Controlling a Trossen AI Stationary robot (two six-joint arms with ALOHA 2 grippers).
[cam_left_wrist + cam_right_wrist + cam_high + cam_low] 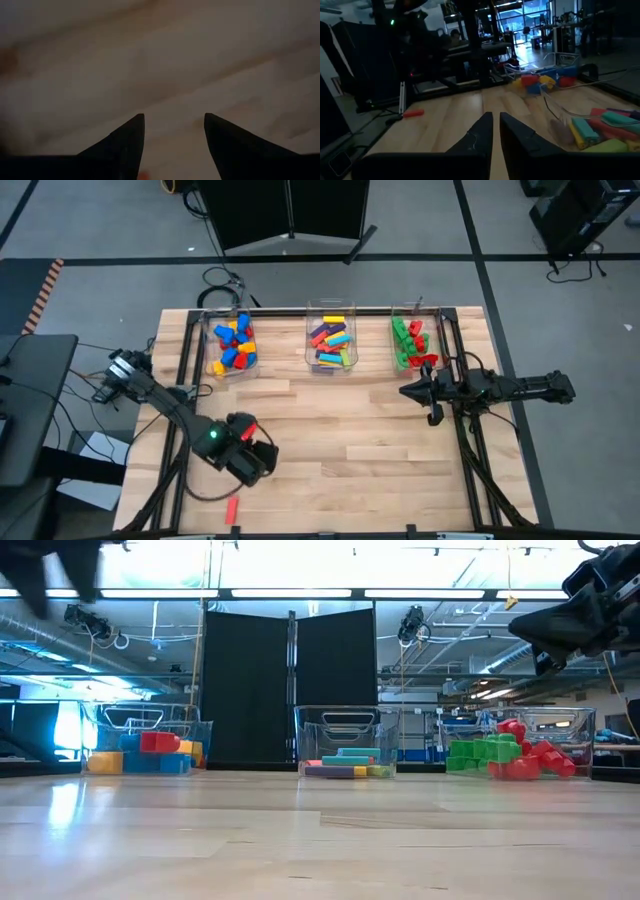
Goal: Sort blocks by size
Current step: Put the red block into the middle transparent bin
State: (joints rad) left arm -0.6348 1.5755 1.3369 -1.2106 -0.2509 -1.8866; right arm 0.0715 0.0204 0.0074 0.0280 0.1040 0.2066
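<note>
Near the table's left front edge, one red block (232,509) is left: light, rigid, slick, best pinched across its long sides by the open left gripper (262,463); the right gripper (408,391) appears nearly closed, empty.

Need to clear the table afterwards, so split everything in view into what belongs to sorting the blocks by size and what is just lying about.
Belongs to the job:
- loose small red plastic brick near the table's front edge
- chunky plastic bricks in the left clear bin
- long plastic bricks in the middle bin
- green and red plastic bricks in the right bin

Just lying about:
- black cable coil on the floor
- black folding screen
</note>
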